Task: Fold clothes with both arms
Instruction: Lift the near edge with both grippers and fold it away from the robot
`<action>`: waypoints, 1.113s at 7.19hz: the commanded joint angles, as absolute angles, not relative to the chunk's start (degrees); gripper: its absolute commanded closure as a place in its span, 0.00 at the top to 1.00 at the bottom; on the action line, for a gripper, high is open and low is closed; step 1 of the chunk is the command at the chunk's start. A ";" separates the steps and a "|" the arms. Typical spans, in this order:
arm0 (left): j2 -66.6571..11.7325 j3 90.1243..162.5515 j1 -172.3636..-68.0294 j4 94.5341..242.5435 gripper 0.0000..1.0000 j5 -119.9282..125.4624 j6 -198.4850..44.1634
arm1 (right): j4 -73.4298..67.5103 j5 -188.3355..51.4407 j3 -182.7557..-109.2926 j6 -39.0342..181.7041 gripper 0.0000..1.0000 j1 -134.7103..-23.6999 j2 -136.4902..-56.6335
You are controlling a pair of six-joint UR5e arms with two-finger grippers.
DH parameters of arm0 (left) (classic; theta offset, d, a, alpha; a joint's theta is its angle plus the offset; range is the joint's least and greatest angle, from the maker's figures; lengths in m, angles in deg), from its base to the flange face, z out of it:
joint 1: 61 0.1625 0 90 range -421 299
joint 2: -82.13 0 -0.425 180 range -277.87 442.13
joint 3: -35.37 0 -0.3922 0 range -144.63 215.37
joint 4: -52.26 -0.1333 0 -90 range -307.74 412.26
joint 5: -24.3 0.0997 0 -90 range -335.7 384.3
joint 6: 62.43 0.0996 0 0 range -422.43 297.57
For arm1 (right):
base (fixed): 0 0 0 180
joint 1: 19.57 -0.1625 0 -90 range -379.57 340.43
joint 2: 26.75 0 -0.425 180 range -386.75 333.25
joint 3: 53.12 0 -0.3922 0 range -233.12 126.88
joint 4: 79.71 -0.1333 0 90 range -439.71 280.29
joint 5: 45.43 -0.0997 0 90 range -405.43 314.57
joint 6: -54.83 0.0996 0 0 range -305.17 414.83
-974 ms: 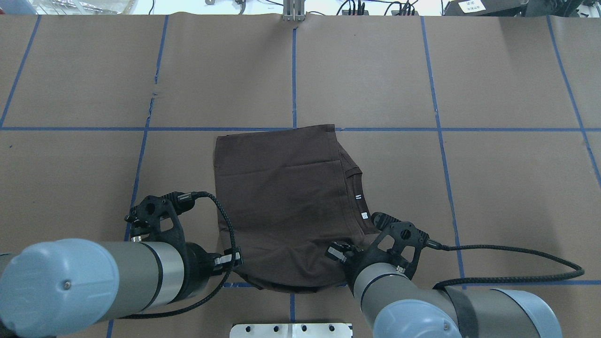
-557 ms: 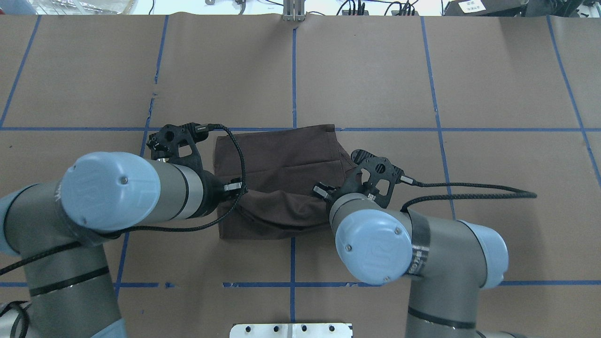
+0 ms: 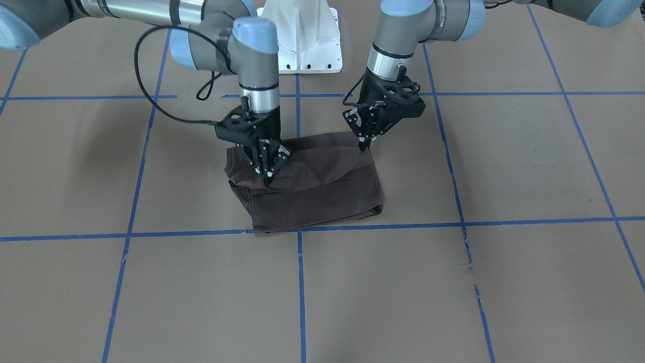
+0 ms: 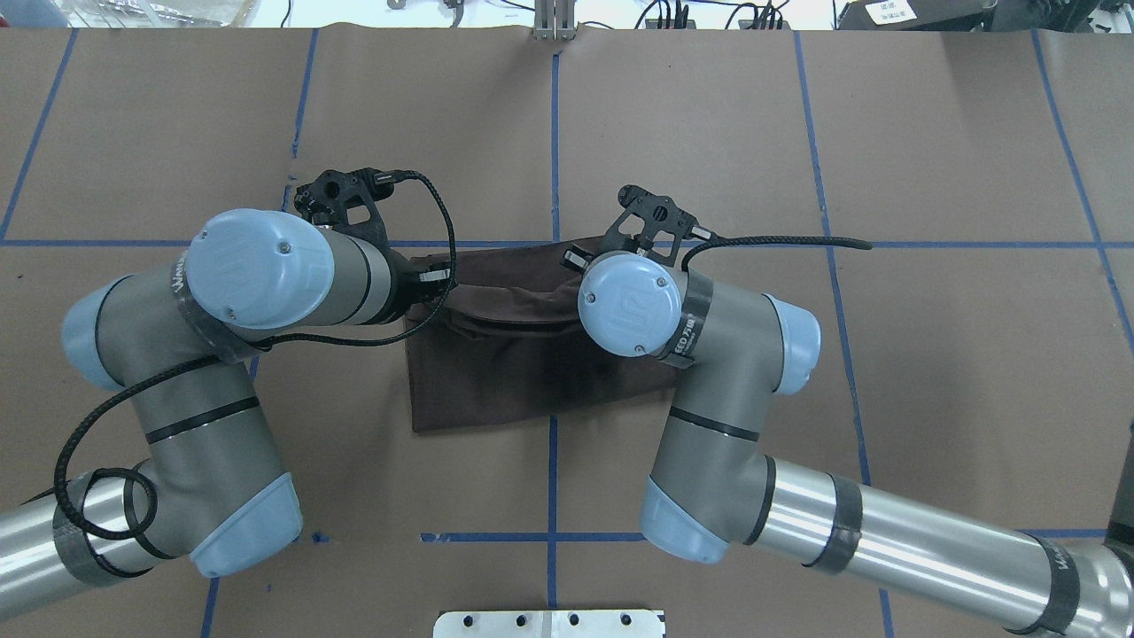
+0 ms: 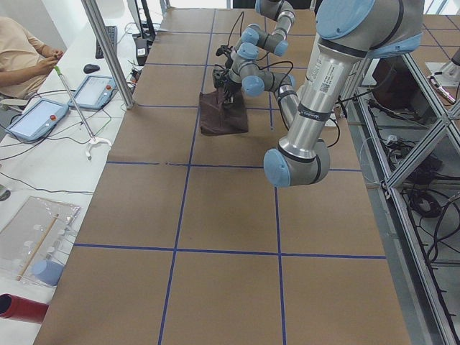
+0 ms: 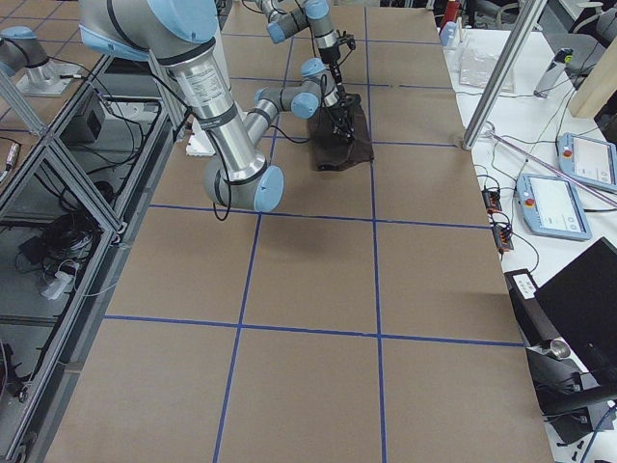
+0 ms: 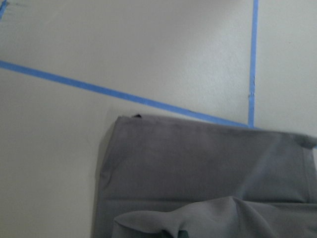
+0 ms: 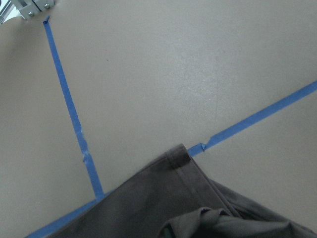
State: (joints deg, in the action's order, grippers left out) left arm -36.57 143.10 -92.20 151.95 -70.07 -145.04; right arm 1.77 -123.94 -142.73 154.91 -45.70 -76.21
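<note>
1. Brown-papered table (image 3: 453, 282) with a blue tape grid (image 3: 300, 282).
2. T-shirt (image 3: 322, 201) lies folded below and robot-side of both claws, its long axis running claw to claw.
3. Left claw is higher than right claw, each clenched on the lifted fold. The shirt's far edge sits just beyond them.

The shirt (image 3: 322, 196) is plain dark brown, on a table (image 3: 453, 282) of tan-brown paper crossed by a grid of blue tape (image 3: 301, 302). The left arm (image 3: 398, 30) and right arm (image 3: 254, 63) are silver-grey with light-blue caps. The left gripper (image 3: 364, 146), right gripper (image 3: 267, 179) and cable (image 4: 797, 240) are black, and the base (image 3: 302, 40) is white.
</note>
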 commanded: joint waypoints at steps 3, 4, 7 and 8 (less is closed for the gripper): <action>-36.61 131.71 -93.08 162.90 0.00 -69.83 -143.91 | -2.10 -124.61 -135.65 153.45 0.00 -46.91 -74.57; -36.70 131.61 -93.08 162.91 0.00 -69.92 -143.90 | -2.10 -124.70 -135.56 153.45 0.00 -46.91 -74.57; -36.78 132.40 -95.17 162.91 1.00 -70.53 -134.37 | -2.10 -124.96 -137.30 145.64 1.00 -46.21 -74.04; -36.70 132.40 -97.28 162.91 1.00 -74.01 -131.11 | -1.84 -126.36 -139.58 143.80 1.00 -46.12 -74.04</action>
